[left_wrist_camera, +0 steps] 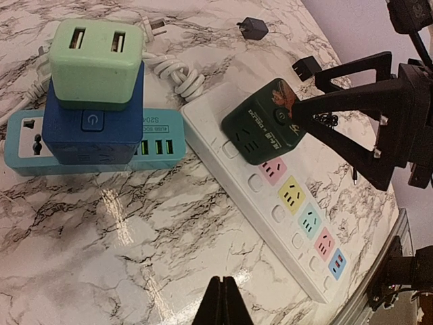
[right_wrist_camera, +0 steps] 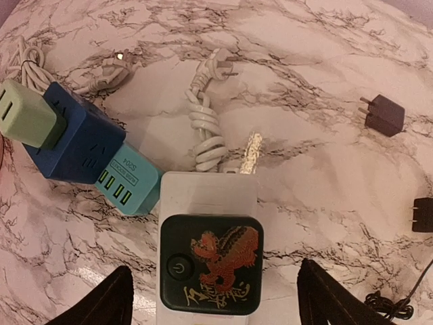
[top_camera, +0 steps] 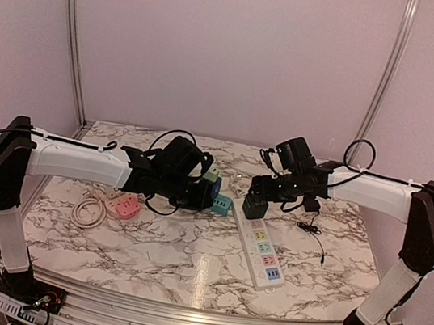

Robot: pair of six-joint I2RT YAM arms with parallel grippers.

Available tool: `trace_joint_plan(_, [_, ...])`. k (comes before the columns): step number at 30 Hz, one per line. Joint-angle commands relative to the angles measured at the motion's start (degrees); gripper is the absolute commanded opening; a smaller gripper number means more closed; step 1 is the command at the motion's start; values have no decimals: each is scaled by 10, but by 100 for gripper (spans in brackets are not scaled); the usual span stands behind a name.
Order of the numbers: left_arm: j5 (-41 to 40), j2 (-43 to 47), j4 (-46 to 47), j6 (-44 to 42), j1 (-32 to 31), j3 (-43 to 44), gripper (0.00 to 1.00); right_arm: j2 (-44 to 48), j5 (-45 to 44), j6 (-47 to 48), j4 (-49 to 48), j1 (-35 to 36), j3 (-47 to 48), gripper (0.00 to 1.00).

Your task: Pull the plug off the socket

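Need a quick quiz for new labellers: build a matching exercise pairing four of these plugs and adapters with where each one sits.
Things
1. dark green cube
2. mint charger
3. blue cube
4. small black adapter

Places
A. seated on the teal strip
B. loose on the marble table
C. seated on the white power strip
D. plugged into the blue cube

Pairs: 1-C, 2-D, 3-A, 4-B

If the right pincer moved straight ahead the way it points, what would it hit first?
Most likely the dark green cube adapter plugged into the white power strip: it sits centred between the right pincer's open fingers. The remaining gap is hard to judge.
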State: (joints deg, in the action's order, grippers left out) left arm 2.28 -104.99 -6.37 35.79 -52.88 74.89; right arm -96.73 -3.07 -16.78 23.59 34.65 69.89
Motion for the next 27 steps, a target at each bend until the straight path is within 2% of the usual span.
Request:
trace_joint_plan(1, [5, -11, 9, -2, -1, 6, 0, -14, -21, 3, 19, 16, 9, 78])
trace_joint_plan(10, [17, -29, 20, 0, -1, 19, 0, -42, -37, 0, 22, 20, 9, 73])
trace_joint_plan(16, [23, -38, 38, 12, -4, 12, 0, -59, -44, -5, 25, 31, 15, 62])
trace_joint_plan(24, [61, -58, 93, 42, -7, -3, 0, -65, -49, -50, 39, 43, 18, 32])
trace_joint_plan(27, [64, -59, 103, 44, -8, -7, 0, -67, -54, -83, 39, 53, 20, 28])
